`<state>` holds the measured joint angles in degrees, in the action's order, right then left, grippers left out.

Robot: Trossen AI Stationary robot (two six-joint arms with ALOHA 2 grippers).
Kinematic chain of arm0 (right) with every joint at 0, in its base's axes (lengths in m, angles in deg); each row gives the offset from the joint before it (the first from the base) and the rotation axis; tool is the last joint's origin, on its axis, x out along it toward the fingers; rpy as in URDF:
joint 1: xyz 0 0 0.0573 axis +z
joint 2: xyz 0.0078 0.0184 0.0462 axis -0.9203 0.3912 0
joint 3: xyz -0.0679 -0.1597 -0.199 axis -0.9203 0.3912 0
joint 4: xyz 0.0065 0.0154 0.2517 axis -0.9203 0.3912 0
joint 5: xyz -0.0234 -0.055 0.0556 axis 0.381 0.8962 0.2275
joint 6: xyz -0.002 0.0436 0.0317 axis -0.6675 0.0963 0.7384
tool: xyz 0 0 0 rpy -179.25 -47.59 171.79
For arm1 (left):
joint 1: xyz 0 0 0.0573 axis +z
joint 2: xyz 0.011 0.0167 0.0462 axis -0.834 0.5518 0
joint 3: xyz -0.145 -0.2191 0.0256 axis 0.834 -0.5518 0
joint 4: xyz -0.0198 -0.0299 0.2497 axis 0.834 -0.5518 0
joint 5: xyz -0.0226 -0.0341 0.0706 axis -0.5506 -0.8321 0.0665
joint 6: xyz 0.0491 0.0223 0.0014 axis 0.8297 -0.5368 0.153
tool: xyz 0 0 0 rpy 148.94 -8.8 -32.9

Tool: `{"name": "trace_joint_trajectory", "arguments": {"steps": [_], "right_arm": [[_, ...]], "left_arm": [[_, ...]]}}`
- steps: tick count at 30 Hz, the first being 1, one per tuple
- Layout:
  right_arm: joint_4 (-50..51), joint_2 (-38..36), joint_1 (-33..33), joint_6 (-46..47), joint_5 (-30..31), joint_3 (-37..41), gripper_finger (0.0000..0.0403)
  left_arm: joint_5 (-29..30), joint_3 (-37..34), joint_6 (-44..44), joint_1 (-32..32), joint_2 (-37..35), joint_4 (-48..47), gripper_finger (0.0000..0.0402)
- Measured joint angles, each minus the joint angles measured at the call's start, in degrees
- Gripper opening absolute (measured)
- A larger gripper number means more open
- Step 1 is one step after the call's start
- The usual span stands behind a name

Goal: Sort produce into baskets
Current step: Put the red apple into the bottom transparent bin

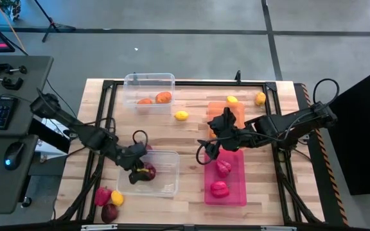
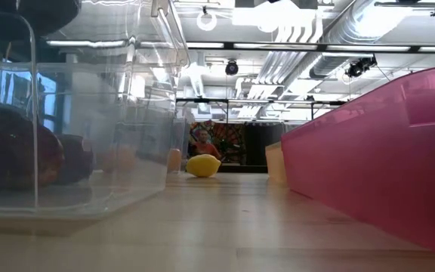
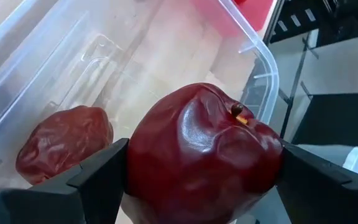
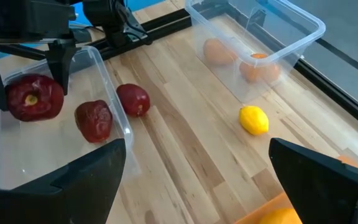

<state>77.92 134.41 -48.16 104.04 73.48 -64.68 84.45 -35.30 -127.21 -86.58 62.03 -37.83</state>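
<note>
My left gripper (image 1: 139, 171) is shut on a dark maroon apple (image 3: 204, 149) above the near clear bin (image 1: 166, 183). A second maroon piece (image 3: 64, 143) lies on that bin's floor. A third maroon piece (image 4: 133, 99) lies on the table just outside the bin's wall. My right gripper (image 1: 211, 146) is open and empty, hovering above the far end of the pink bin (image 1: 236, 192), next to the orange bin (image 1: 236, 109). Its fingers (image 4: 79, 180) stand wide apart in the right wrist view. My left gripper pinches the maroon apple by two opposite sides (image 3: 143, 168) between its two fingers, the stem end turned toward the wrist camera. The fingers come slanting down from the table's left. The apple is held above the clear bin's walls (image 4: 33, 98); it does not touch the floor.
The pink bin holds two pink-red pieces (image 1: 222, 168). The far clear bin (image 1: 149, 80) holds two orange pieces (image 1: 164, 97). A yellow lemon (image 1: 182, 115) lies on the table between the bins. A yellow piece (image 1: 232, 99) is in the orange bin, another (image 1: 260, 98) beside it. Three pieces (image 1: 110, 202) lie near the front left corner.
</note>
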Motion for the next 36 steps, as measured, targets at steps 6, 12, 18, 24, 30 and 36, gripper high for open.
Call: {"name": "trace_joint_trajectory", "arguments": {"steps": [6, 12, 18, 24, 30, 36], "right_arm": [[0.23, 0.00, -0.02, 0.00, 0.00, 0.00, 0.0385], [0.28, 0.00, 0.00, 0.02, 0.00, 0.00, 0.0385], [0.25, 0.00, -0.02, 0.22, 0.00, 0.00, 0.0385], [0.20, 0.00, -0.01, 0.26, 0.00, 0.00, 0.0385], [0.21, 0.00, -0.07, 2.78, 0.00, 0.00, 0.0385], [0.32, 0.00, -0.07, 2.80, 0.00, 0.00, 0.0385]], "left_arm": [[-4.59, 0.00, 3.55, 1.35, 0.63, 2.83, 0.0327], [-7.37, 0.02, 9.13, 1.96, 0.63, 8.83, 0.0360], [-7.18, 0.02, 9.98, 3.24, 1.07, 8.42, 0.0374], [-5.77, 0.02, 10.99, 4.22, 1.01, 10.85, 0.0375], [-2.81, 0.02, 11.92, 4.91, 1.03, 11.69, 0.0376], [1.90, 0.02, 14.06, 5.36, 1.03, 13.42, 0.0376]]}}
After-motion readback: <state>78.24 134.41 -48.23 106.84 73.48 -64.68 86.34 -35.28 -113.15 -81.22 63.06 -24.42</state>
